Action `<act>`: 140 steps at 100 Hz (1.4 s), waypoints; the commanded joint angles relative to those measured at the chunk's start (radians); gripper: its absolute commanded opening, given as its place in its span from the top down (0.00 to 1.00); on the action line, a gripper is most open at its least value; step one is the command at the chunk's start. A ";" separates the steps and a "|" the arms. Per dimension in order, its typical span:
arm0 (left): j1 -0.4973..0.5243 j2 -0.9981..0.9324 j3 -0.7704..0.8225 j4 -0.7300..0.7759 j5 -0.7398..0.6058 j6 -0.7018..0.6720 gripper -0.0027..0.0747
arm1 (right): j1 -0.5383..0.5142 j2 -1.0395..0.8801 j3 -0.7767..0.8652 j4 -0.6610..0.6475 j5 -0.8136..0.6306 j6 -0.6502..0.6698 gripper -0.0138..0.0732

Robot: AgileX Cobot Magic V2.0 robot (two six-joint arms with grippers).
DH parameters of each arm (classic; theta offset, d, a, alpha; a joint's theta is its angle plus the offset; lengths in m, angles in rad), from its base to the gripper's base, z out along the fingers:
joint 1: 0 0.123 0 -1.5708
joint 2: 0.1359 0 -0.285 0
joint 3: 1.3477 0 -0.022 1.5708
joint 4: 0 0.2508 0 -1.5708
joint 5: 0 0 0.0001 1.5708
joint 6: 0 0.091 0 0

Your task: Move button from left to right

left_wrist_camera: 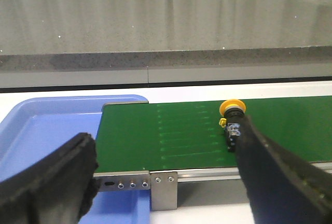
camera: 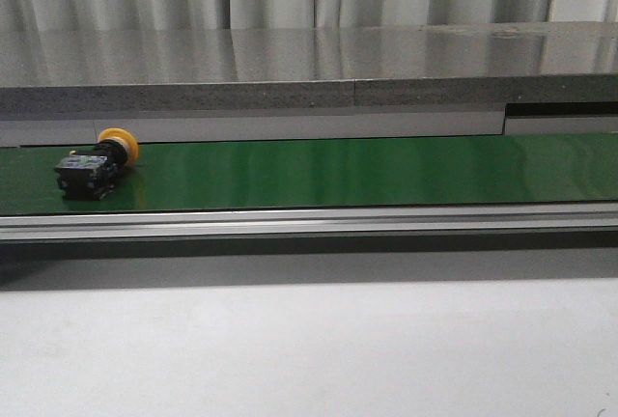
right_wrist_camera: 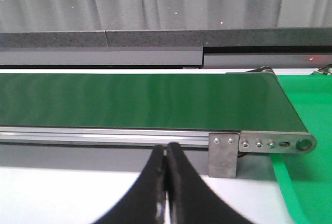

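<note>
the button [camera: 95, 163] lies on its side at the left end of the green conveyor belt [camera: 367, 174], orange-yellow ring toward the far edge. the left gripper [left_wrist_camera: 166, 180] is spread wide, holding nothing; the right gripper [right_wrist_camera: 167, 182] has its fingers pressed together, empty. no writing is readable.

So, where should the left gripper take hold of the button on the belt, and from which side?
Probably the black body of the button, from the near side. It lies on its side on the green belt, so the blocky body offers flatter faces than the round orange-yellow head.
</note>
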 commanded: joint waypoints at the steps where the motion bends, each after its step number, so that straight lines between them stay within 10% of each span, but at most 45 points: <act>1: -0.006 0.000 -0.024 -0.013 -0.093 0.001 0.26 | -0.003 0.022 -0.016 -0.007 -0.086 -0.002 0.92; 35: -0.006 0.000 -0.024 -0.013 -0.092 0.001 0.31 | -0.003 0.022 -0.016 -0.007 -0.086 -0.002 0.92; 71: -0.006 0.000 -0.024 -0.013 -0.092 0.001 1.00 | -0.003 0.022 -0.016 -0.007 -0.129 -0.002 0.92; 105: -0.006 0.000 -0.024 -0.012 -0.092 0.001 0.99 | -0.003 0.022 -0.094 0.065 -0.152 -0.002 0.92; 140: -0.006 0.000 -0.024 -0.012 -0.092 0.001 0.99 | -0.003 0.165 -0.449 0.077 0.303 -0.002 0.92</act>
